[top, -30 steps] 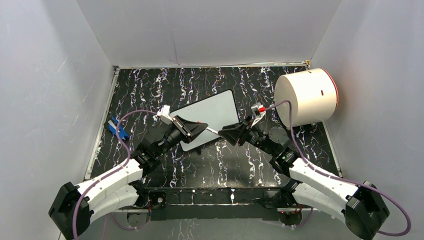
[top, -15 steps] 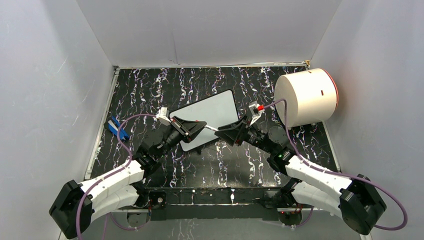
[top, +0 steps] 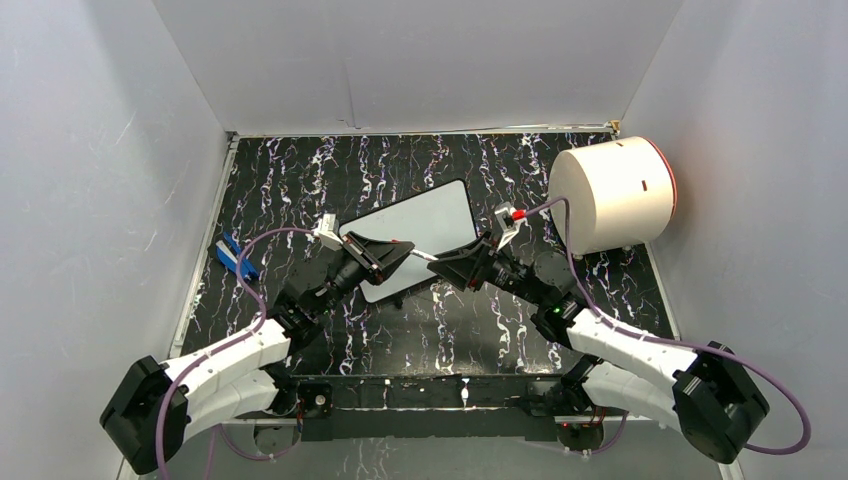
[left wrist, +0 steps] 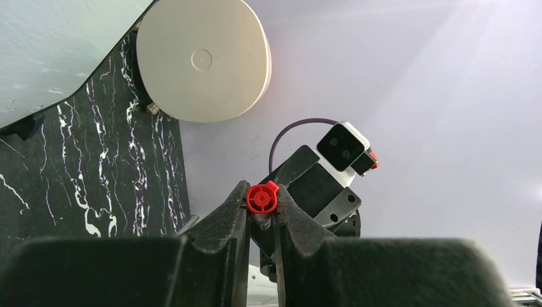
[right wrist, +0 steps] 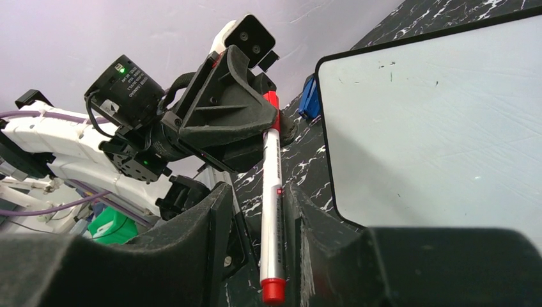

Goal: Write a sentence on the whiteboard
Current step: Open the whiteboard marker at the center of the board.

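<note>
The left gripper [left wrist: 262,203] is clamped narrowly on the red end of a marker [right wrist: 271,185], its two dark fingers pressed against it on either side. From there the white barrel runs straight across to the right gripper [right wrist: 259,195], which faces the left one tip to tip. The barrel lies lengthwise between the right gripper's fingers, and the marker's other red end sits deep between them, close to the palm. Those jaws stand narrow around the barrel but are not clamped: in the right wrist view a dark gap shows between the barrel and the finger on the picture's left, while the other finger is just beside it.

The whiteboard [top: 425,220] lies flat on the black marbled table [top: 300,170], just beyond the meeting fingertips. Its near edge passes under the right gripper's fingers, and its white face carries only a few faint specks. A big white cylinder [top: 610,195] lies on its side well beyond and to the right of the right gripper. A small blue object [top: 232,258] rests on the table to the left of the left gripper, near that arm.
</note>
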